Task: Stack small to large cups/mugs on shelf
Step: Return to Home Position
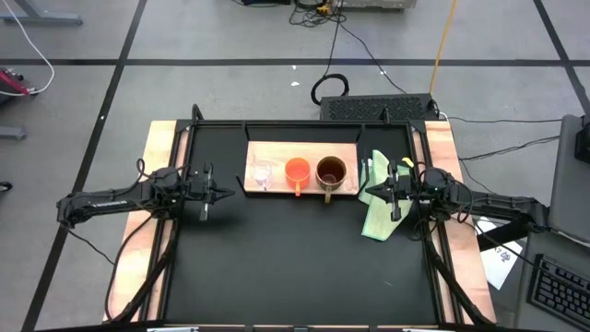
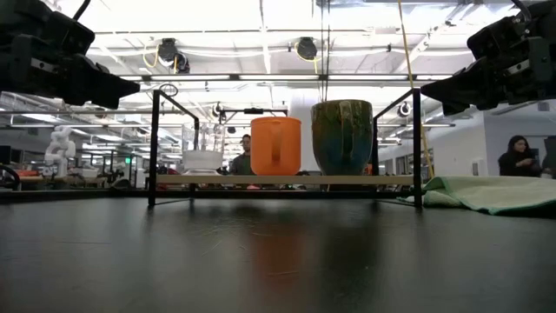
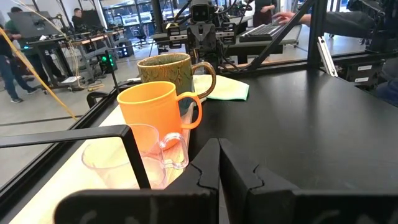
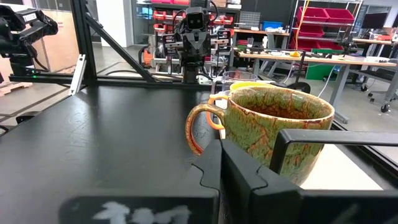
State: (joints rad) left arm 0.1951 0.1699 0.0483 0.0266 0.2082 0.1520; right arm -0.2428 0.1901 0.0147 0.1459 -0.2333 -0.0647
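Left tool [image 3: 219, 146] is clenched on nothing, fingers pressed together, hanging just off the shelf's left end. Right tool [image 4: 221, 149] mirrors it: closed and empty, above the pale green cloth [image 1: 378, 219] at the shelf's right end.

Between them sits the shelf [image 1: 277, 149] with all three cups in a row, smallest to largest: the clear glass cup [image 3: 134, 158] nearest the left tool, the orange cup [image 3: 152, 112] in the middle, and the brown mug [image 4: 277, 127] nearest the right tool. All stand upright, handles turned toward the open bench [image 1: 295, 267].

The order looks done to me. If a regrip were needed, the glass one reads as light, slick and breakable, so go gently, at the handle. The orange cup looks light and forgiving. The glazed mug looks heaviest and slippery, so pinch the handle or one wall at the rim.

Both arms reach inward from the bench's sides, forearms roughly level, tools raised clear of the surface and facing each other.
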